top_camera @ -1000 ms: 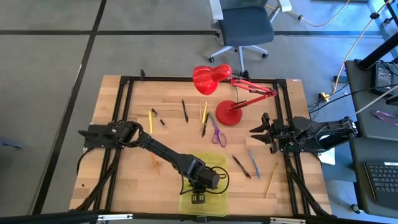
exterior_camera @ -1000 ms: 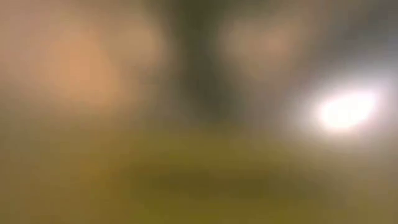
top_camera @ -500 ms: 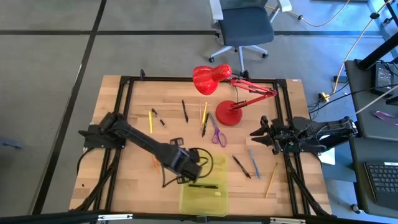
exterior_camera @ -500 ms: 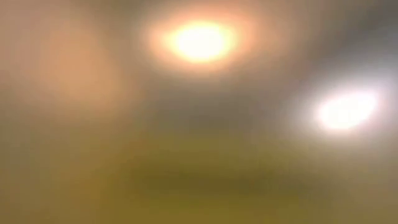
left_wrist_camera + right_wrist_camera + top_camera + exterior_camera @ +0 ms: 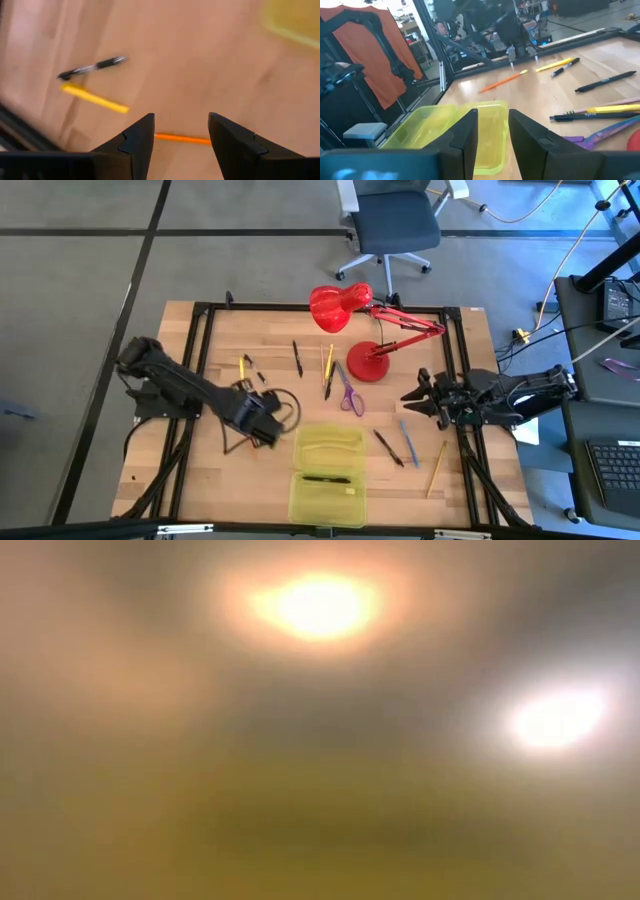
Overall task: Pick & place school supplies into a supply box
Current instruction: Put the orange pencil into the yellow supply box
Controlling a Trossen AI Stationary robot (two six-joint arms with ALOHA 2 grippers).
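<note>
Wooden worktop point(image 5: 200, 480), black-framed, is carrying everything; grey floor and an office chair point(image 5: 395, 225) are showing beyond it.

Left gripper point(image 5: 262, 423) is hovering low over the worktop's left-middle, fingers point(image 5: 137, 145) apart, nothing between them. An orange pencil point(image 5: 182, 138) is lying crosswise just ahead of the fingertips; farther ahead, a yellow pencil point(image 5: 95, 98) and a black pen point(image 5: 92, 67) are lying close together. Supply box point(image 5: 327, 473) is sitting open off to this gripper's side, near the front edge, one black pen point(image 5: 325, 478) already lying inside.

Judgement: one drop is done and the left arm is going for the next item, most likely the orange pencil. Next move calls for lowering until the fingers straddle the thin shaft, then closing squarely; it lies flat on the wood, so a shallow approach could skid it.

Purple-handled scissors point(image 5: 349, 395), more pens and a red desk lamp point(image 5: 345, 310) are lying mid-worktop, still outside the box.

Right gripper point(image 5: 418, 398) is waiting at the right edge, fingers point(image 5: 465, 135) slightly parted, holding nothing, the box beyond their tips.
</note>
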